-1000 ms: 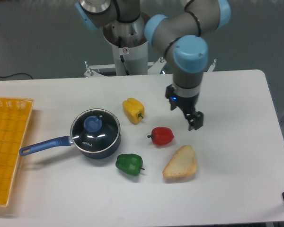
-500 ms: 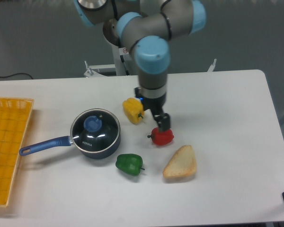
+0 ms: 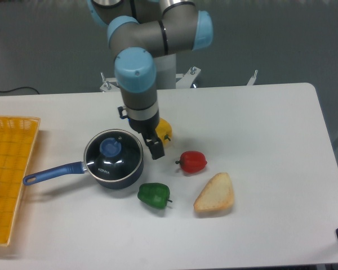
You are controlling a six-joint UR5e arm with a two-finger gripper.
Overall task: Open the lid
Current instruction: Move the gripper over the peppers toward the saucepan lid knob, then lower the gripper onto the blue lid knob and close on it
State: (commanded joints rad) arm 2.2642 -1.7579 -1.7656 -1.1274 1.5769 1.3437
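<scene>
The lid [image 3: 113, 153] is seated on the dark blue saucepan [image 3: 116, 175], which stands on the white bench [image 3: 270, 140] left of centre. The lid is of clear glass with a thin metal rim, and a blue knob [image 3: 110, 147] is seen at its middle. The saucepan's long blue handle [image 3: 52, 172] is pointed to the left, toward the yellow basket [image 3: 10, 174] that is placed at the bench's left edge.

The arm [image 3: 136, 73] is reached down from the rear, and the tool [image 3: 155, 148] is held just beside the right rim of the saucepan, between the pan and the yellow pepper [image 3: 164, 130]. The pepper is partly hidden behind the tool. The dark fingers are seen from the side as one block, so it cannot be told whether the tool is spread or closed; nothing is seen to be gripped by it. Whether the lid or the pan is touched by the tool cannot be told from this view either, and the knob is not reached by it.

A red pepper [image 3: 192, 161] is laid to the right of the tool, apart from it. A green pepper [image 3: 154, 194] is set near the front of the saucepan, and a piece of bread [image 3: 215, 193] is laid to the right of that, below the red pepper.
</scene>
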